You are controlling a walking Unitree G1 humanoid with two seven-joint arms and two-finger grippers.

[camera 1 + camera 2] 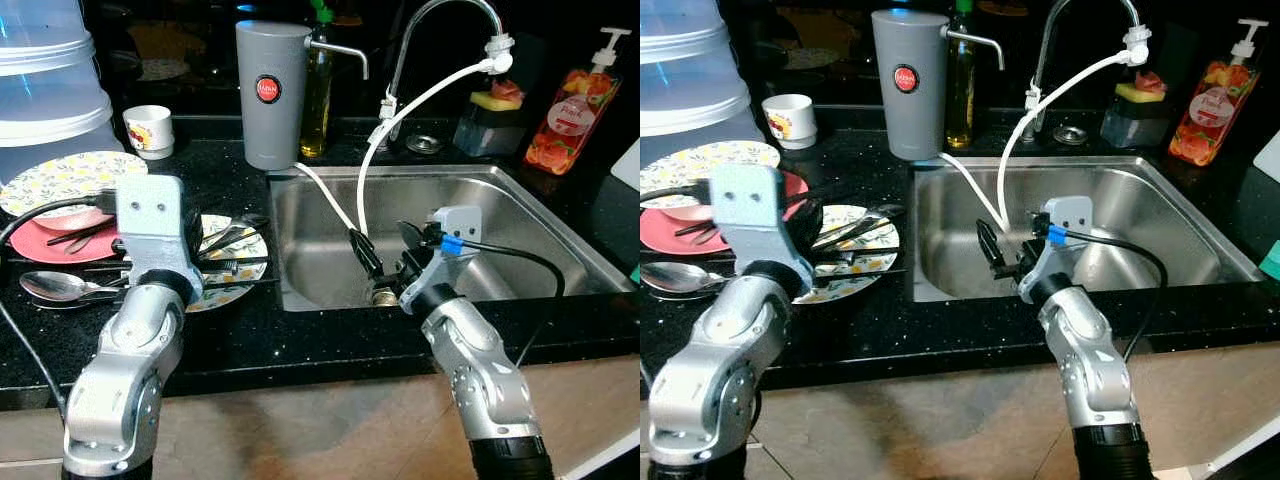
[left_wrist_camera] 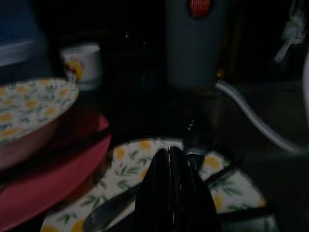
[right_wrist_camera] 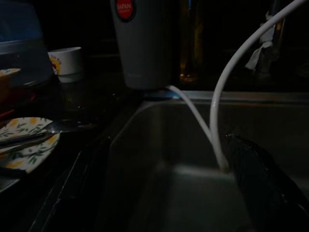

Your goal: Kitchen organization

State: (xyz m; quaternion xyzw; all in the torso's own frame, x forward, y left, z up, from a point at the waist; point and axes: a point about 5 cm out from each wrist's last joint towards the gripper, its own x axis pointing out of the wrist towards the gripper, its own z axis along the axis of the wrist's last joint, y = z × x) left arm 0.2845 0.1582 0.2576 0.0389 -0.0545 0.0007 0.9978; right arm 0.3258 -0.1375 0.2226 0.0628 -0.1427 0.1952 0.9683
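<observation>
Nearest us, the left gripper [image 2: 170, 193] hovers with fingers pressed together over the small round floral plate [image 1: 232, 262], one of two floral dishes; dark cutlery lies across it. The right gripper [image 1: 388, 252] hangs spread apart above the steel sink [image 1: 500, 215], holding nothing. One silver spoon [image 1: 55, 287] and one red plate [image 1: 50, 240] lie leftward. Farther back: two white hoses [image 1: 335, 205], one grey canister [image 1: 272, 92], one white cup [image 1: 150, 130].
</observation>
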